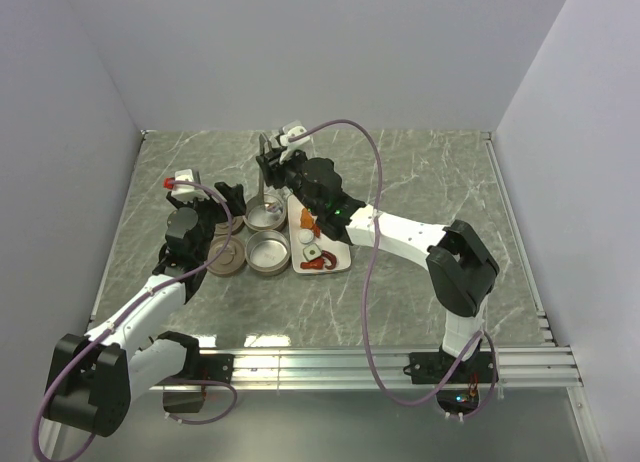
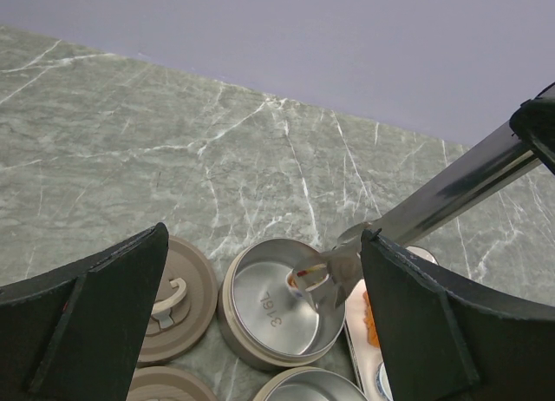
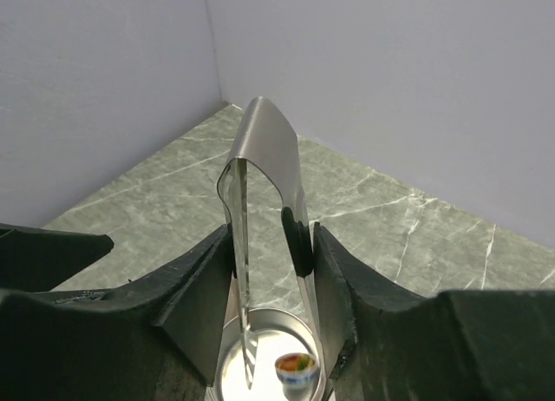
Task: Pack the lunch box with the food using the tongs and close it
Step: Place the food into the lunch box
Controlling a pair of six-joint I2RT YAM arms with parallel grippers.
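Pinching the tongs (image 3: 267, 149) upright in the right gripper (image 3: 270, 245), fingers pressed on both arms, tips down inside the lunch box's far open tin (image 2: 228, 318), next to a small round white piece of food (image 3: 295, 366). Hovering the left gripper (image 2: 264, 236) wide open and empty over the lids (image 2: 178, 297) on the bench (image 2: 173, 141). With other food (image 1: 316, 264) on the white tray (image 1: 338, 252), just right of both tins.

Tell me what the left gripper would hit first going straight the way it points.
Probably the back wall, beyond the open far tin, framed between the left gripper's spread fingers, with the tongs' tips and a food piece inside; depth is unclear.
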